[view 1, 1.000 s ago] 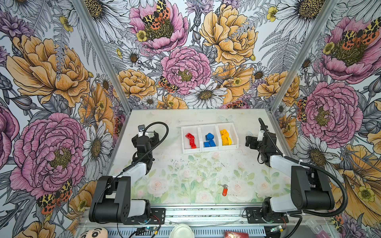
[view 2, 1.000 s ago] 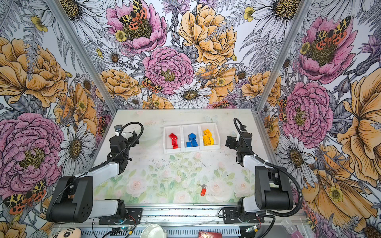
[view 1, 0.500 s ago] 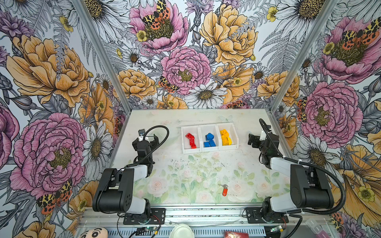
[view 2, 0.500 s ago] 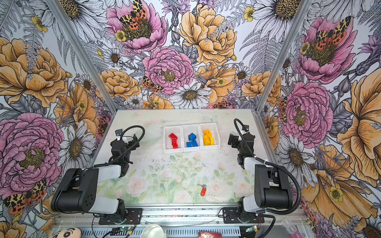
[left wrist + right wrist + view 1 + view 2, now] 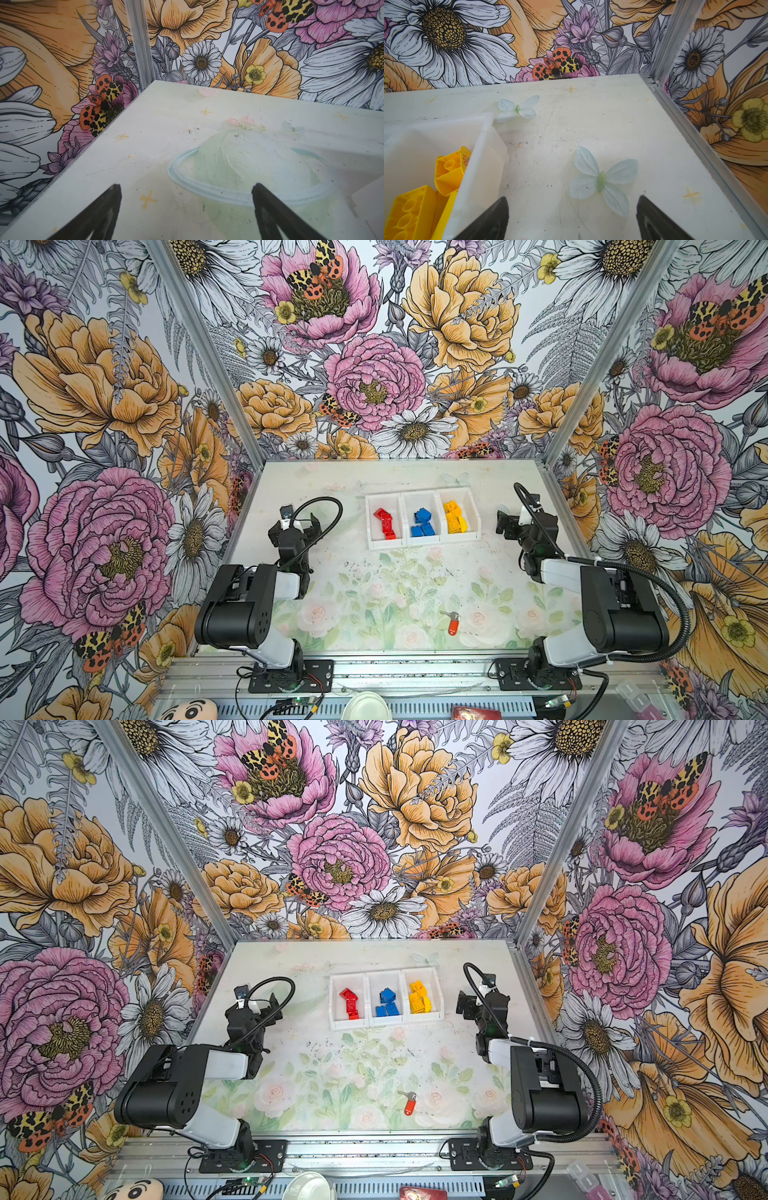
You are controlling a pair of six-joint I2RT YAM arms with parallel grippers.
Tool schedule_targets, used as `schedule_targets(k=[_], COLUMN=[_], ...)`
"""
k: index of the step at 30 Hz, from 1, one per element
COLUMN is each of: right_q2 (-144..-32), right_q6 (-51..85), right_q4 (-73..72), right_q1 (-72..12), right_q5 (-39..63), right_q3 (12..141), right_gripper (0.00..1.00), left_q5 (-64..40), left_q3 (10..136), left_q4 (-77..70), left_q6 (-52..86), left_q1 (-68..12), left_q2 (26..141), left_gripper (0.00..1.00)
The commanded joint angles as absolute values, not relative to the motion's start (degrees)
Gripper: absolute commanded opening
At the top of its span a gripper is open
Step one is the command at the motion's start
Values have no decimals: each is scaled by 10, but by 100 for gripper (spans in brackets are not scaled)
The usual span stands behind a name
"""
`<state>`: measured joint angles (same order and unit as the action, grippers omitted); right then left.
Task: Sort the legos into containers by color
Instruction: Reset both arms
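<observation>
up at the back of the mat (image 5: 332, 489), legos (image 5: 423, 524) all tucked by color into the containers (image 5: 422, 543), left gripper (image 5: 186, 185) and right gripper (image 5: 573, 197) both spread wide and empty, the left one drawn a little toward the front since a second ago, looking like a finished sort.

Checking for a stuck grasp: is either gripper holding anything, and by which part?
Nothing is held: left gripper and right gripper are both open and empty.
</observation>
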<state>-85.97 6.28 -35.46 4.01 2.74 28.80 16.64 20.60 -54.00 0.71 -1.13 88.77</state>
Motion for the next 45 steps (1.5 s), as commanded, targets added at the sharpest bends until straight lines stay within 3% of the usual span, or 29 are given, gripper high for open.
schedule_targets(k=[1, 5, 26, 33, 45], right_q2=[-864, -878, -879, -878, -878], right_q6=[49, 45, 38, 65, 38], right_q4=[-400, -478, -512, -589, -586], right_q1=[34, 31, 12, 4, 4], right_q5=[21, 17, -24, -129, -59], right_q3=[272, 235, 216, 176, 177], right_gripper=[96, 97, 99, 100, 99], left_q5=[151, 151, 155, 155, 187], left_q3=[196, 196, 206, 206, 199], left_q4=[-576, -576, -560, -560, -581], left_q6=[18, 18, 12, 12, -11], left_q1=[-3, -3, -8, -8, -35], left_q2=[888, 888, 889, 889, 893], left_gripper=[99, 99, 99, 99, 99])
